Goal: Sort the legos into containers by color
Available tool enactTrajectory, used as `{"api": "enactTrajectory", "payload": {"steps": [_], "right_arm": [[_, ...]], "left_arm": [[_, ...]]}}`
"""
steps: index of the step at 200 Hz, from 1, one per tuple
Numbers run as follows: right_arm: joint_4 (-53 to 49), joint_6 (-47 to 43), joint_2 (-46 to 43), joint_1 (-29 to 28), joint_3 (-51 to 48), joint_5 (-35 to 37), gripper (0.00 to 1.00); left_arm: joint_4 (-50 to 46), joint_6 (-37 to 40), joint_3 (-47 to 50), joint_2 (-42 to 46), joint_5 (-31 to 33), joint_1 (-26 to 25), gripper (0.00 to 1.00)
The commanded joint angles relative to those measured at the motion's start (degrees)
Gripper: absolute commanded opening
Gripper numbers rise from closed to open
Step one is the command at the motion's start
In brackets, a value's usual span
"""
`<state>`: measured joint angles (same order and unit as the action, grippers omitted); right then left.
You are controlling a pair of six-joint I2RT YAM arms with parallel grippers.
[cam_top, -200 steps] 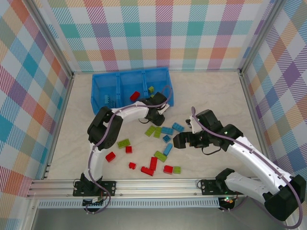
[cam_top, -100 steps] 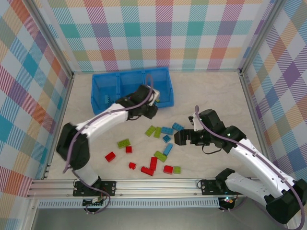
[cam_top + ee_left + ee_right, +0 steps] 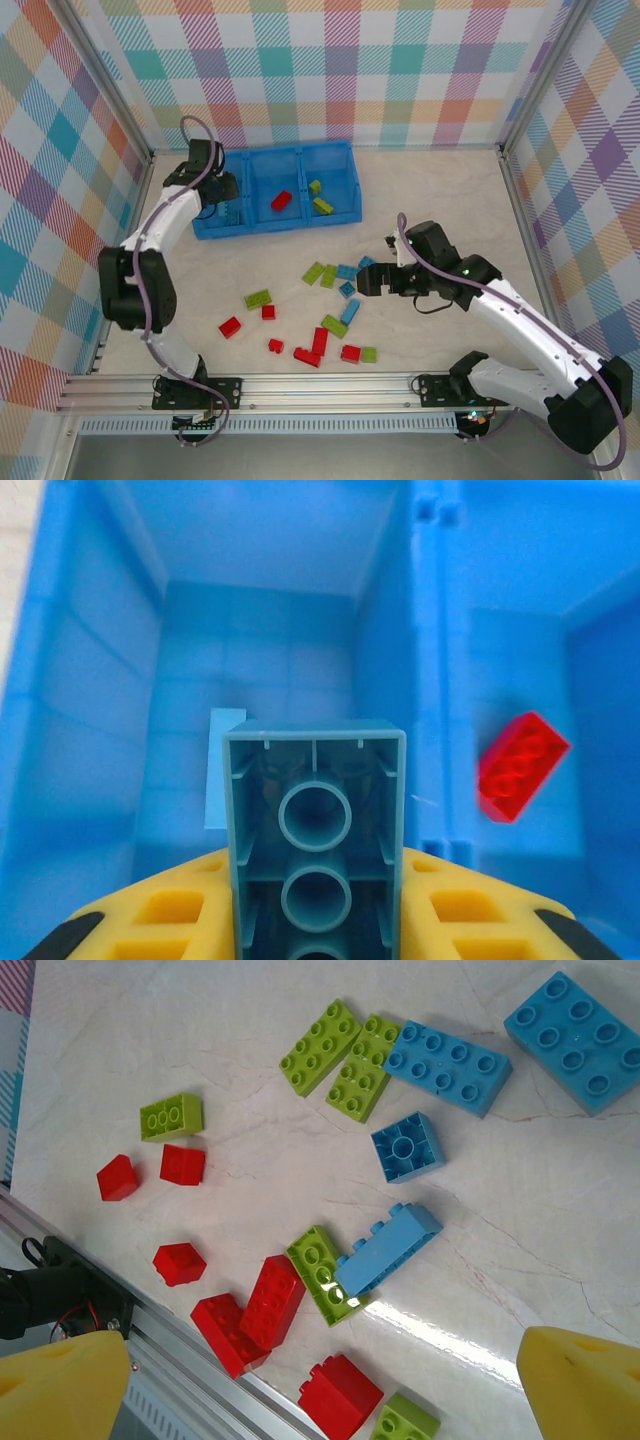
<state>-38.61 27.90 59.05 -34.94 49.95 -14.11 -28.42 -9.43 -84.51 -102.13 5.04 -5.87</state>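
The left gripper (image 3: 315, 900) is clamped on a blue brick (image 3: 315, 780). Its hollow underside faces the wrist camera, wedged between the yellow fingers (image 3: 170, 915) over the left compartment of the blue bin (image 3: 385, 630). A red brick (image 3: 520, 765) lies in the next compartment, right of the fingers. The right gripper (image 3: 320, 1355) hangs with its fingers (image 3: 60, 1385) spread wide. Loose red, lime and blue legos (image 3: 385, 1250) lie on the table (image 3: 560, 1220) between and beyond them, untouched.

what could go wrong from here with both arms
The blue brick in the left gripper hangs close to the divider; released crooked, it might land by the red brick next door. Below the open right gripper, a lime brick, a long blue piece and a red slab touch, so closing may catch two colours.
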Motion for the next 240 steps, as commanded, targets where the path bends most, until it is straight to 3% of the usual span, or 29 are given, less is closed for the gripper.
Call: {"api": "enactTrajectory", "payload": {"steps": [1,48,87,110,140,167,186,203,240], "right_arm": [[2.01,-0.27,0.71,-0.17,1.84,-2.24,1.0],[2.58,1.07,-0.73,-0.22,1.55,-2.13,1.0],[3.09,0.57,0.58,-0.22,2.69,-1.1,1.0],[4.31,1.24,3.32,-0.25,3.79,-0.63,1.0],[8.15,2.27,8.11,-2.31,4.45,4.26,1.0],[9.82,1.49,16.79,-6.3,8.94,7.77,1.0],[7.27,0.35,24.26,-10.31,14.8,12.35,1.0],[7.51,-0.69,30.44,-14.46,19.44,13.81,1.0],[11.38,-10.03,42.81,-21.02,28.54,9.67,1.0]], "left_arm": [[-3.09,-3.34,-5.07,-4.8,0.25,0.75,0.34],[-2.01,-6.82,-6.56,-9.81,1.2,2.36,0.42],[-1.35,-6.58,-5.92,-7.02,-0.94,2.48,0.54],[-2.37,-6.71,-3.87,-0.15,-4.06,2.48,0.53],[-3.06,-6.82,3.18,16.67,-9.56,0.06,0.53],[-8.75,2.27,7.56,29.35,-12.1,-6.66,0.54],[-14.93,12.05,10.31,37.51,-15.93,-11.36,0.54],[-20.13,20.48,13.92,45.44,-15.48,-15.47,0.56],[-27.04,36.43,25.21,64.93,-18.45,-16.71,0.61]]}}
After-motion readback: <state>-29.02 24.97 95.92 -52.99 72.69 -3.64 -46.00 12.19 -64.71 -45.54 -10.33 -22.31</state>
